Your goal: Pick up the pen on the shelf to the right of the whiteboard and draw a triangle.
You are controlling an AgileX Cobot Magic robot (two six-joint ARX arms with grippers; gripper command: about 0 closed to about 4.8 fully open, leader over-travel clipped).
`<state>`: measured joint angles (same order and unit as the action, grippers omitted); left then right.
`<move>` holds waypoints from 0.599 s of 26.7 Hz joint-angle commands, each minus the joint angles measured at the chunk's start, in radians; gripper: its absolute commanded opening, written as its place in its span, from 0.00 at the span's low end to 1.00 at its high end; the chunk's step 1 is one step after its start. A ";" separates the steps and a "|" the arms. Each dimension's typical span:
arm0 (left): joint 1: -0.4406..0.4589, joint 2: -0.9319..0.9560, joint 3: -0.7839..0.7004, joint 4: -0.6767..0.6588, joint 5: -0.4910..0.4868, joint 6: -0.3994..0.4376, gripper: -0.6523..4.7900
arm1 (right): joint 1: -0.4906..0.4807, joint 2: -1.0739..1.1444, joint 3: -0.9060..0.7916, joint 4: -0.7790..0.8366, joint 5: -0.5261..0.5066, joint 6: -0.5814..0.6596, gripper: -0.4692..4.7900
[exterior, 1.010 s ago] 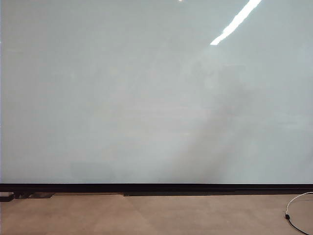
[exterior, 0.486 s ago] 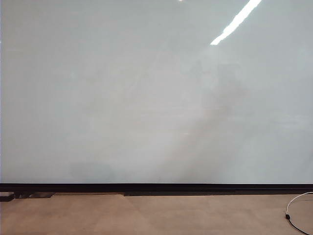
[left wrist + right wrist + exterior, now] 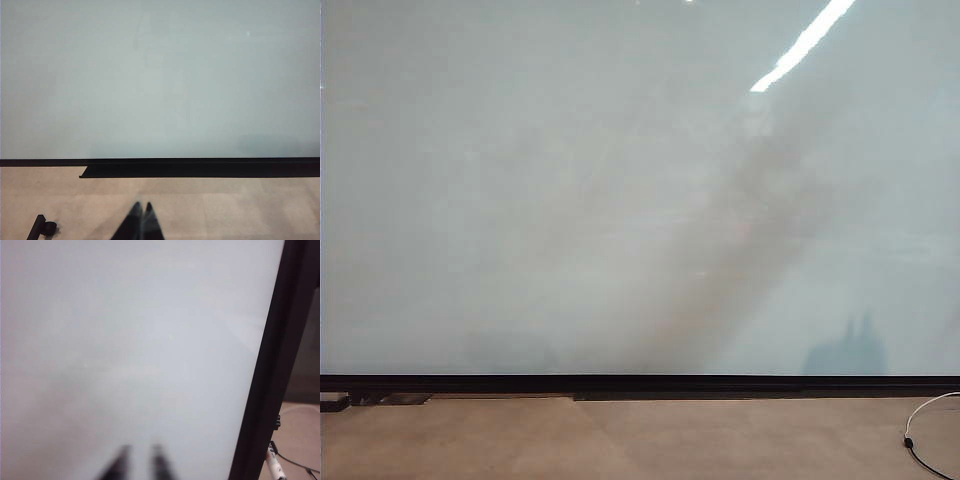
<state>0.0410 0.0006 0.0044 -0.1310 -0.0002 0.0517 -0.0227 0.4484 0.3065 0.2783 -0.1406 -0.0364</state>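
glossy pale whiteboard [image 3: 620,200] fills the view; left gripper [image 3: 142,206] fingers pressed together near its black edge, right gripper [image 3: 139,452] fingers narrowly parted, slim white pen [image 3: 275,466] at the board's right edge.

The left gripper [image 3: 142,212] shows in the left wrist view as two dark fingertips pressed together into one point, so it is closed and holds nothing. The right gripper [image 3: 137,460] shows blurred in the right wrist view, its two dark fingertips a little apart with nothing between them. Neither arm appears in the exterior view.
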 commanded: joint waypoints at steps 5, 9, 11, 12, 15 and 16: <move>0.000 0.000 0.003 0.009 0.003 0.000 0.11 | -0.359 0.253 0.021 0.313 -0.343 0.097 0.33; 0.000 0.000 0.003 0.009 0.003 0.000 0.11 | -0.484 0.348 0.019 0.447 -0.478 0.092 0.54; 0.000 0.000 0.003 0.009 0.003 0.000 0.11 | -0.521 0.420 0.019 0.518 -0.509 0.091 0.62; 0.000 0.000 0.003 0.009 0.003 0.000 0.11 | -0.531 0.457 0.019 0.550 -0.520 0.091 0.63; 0.000 0.000 0.003 0.009 0.004 0.000 0.11 | -0.535 0.585 0.019 0.643 -0.542 0.092 0.63; 0.000 0.000 0.003 0.009 0.004 0.000 0.11 | -0.535 0.630 0.019 0.679 -0.543 0.093 0.63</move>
<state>0.0414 0.0002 0.0044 -0.1310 -0.0006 0.0517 -0.5602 1.0351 0.3225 0.8700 -0.6678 0.0536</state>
